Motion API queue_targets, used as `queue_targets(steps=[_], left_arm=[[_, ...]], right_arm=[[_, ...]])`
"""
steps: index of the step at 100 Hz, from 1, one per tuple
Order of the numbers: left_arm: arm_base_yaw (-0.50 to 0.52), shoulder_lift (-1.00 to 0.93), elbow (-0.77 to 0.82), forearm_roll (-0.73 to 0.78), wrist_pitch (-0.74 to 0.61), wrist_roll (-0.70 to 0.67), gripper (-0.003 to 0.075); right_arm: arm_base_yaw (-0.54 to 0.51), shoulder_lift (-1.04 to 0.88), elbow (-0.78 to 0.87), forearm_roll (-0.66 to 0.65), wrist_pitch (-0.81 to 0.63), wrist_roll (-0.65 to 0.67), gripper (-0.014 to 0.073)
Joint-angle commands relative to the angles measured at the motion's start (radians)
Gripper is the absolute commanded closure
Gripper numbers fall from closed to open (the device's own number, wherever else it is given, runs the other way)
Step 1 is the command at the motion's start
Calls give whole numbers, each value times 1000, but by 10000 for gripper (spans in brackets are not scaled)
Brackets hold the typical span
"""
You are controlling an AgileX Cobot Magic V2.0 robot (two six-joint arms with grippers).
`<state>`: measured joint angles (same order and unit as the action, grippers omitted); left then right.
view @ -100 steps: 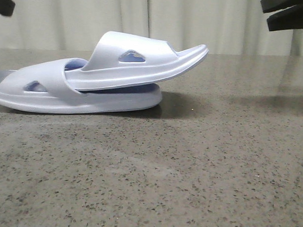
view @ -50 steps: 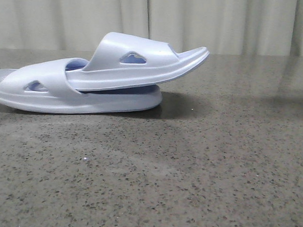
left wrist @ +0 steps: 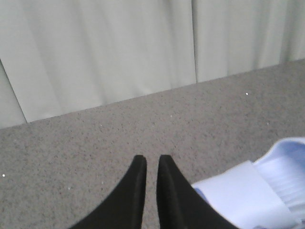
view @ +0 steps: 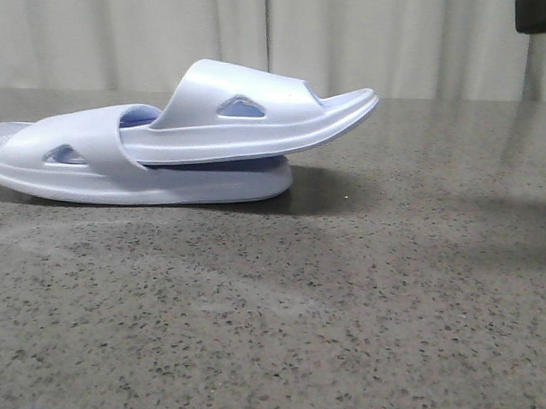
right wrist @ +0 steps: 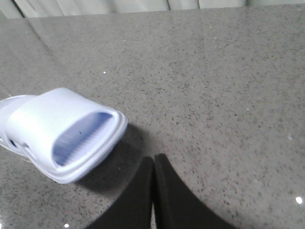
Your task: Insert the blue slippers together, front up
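The two blue slippers lie nested at the left of the table. The lower slipper (view: 95, 167) lies flat. The upper slipper (view: 249, 123) has its heel tucked under the lower one's strap and its toe raised to the right. My left gripper (left wrist: 151, 160) is all but shut, with only a thin gap between the fingers; it is empty and raised, with a slipper's strap (left wrist: 243, 193) beside it. My right gripper (right wrist: 153, 160) is shut and empty, raised to the right of the upper slipper's toe (right wrist: 66, 129). Only a dark part of it (view: 542, 15) shows in the front view.
The speckled grey stone table (view: 359, 297) stretches to the front and right of the slippers. A pale curtain (view: 395, 43) hangs along its far edge.
The left gripper has left the front view's top left corner. The right gripper rose out of view, and a dark part of it now shows at the top right. The slippers have not moved.
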<state>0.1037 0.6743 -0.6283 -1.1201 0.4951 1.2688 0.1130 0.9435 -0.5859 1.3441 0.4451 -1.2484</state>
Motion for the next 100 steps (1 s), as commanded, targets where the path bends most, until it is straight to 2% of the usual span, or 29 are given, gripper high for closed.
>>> queue_targets(steps=[1,13,32,44,56,100], left_arm=[[-34,-52,57,-43,-76,19,705],[-68,-132,158,-59,-133,19,705],[-81,-220,297,-228,-206,60,705],[-81,-239,300,-320,-230,115,705],[-81,-239,300,-320,-235,115,705],[-81,-239,300,-321,-226,115,705]], right_arm=[[56,-72,51,43,-144,-22,674],[119,-172,164,73,-276,-22,674],[158,-313,299,89,-386,-22,674],[158,-358,341,100,-403,-22,675],[158,-360,356,153,-387,-22,674],[158,-360,356,159,-361,-22,675]])
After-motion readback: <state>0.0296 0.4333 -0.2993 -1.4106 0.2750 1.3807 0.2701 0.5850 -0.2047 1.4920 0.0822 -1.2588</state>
